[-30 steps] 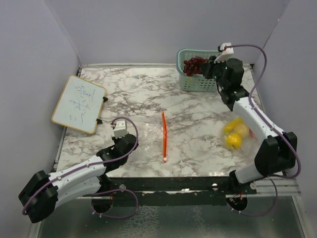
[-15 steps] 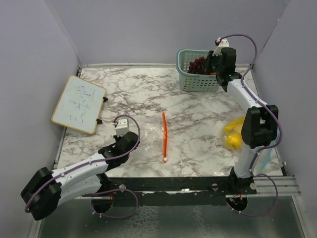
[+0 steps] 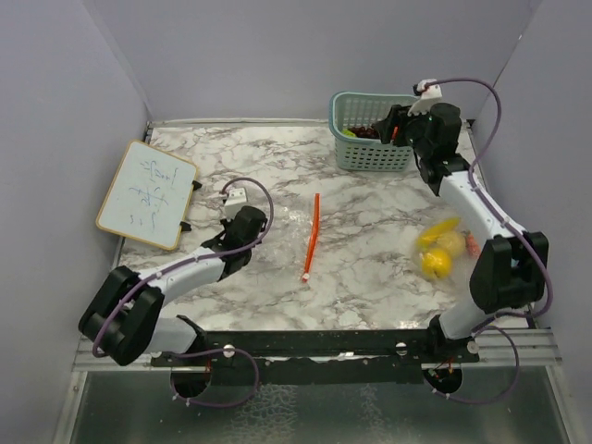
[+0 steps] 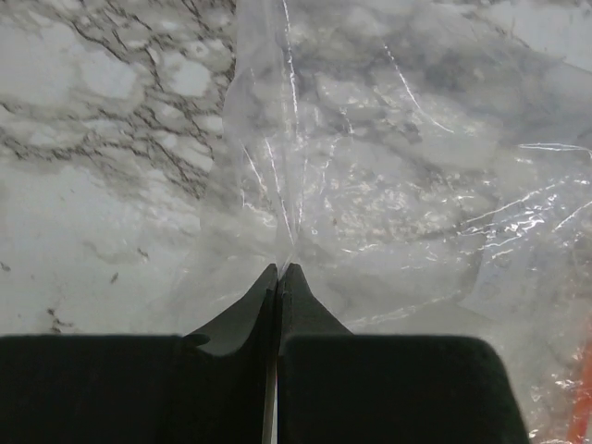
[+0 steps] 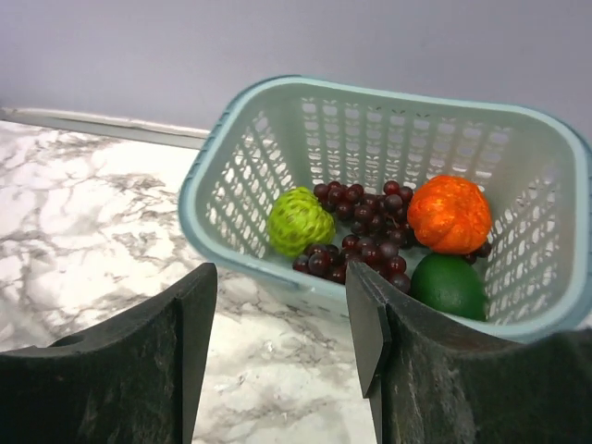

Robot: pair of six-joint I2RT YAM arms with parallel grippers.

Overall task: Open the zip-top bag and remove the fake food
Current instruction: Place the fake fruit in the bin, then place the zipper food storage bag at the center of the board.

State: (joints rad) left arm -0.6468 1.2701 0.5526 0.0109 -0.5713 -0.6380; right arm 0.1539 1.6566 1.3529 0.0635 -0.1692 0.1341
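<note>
The clear zip-top bag lies flat on the marble, its orange zip strip at its right edge. My left gripper is shut on the bag's left part; the left wrist view shows the fingertips pinching the clear film. My right gripper is open and empty just in front of the teal basket. In the basket lie a lime, a grape bunch, an orange and a dark green piece. A banana, peach and lemon lie at the right.
A small whiteboard with writing lies at the table's left edge. Grey walls close the table at the back and both sides. The right arm reaches along the right side above the loose fruit.
My right gripper has let go of the grape bunch into the basket and stands open. My left gripper has moved farther in and right, dragging the bag and its zip strip along.
</note>
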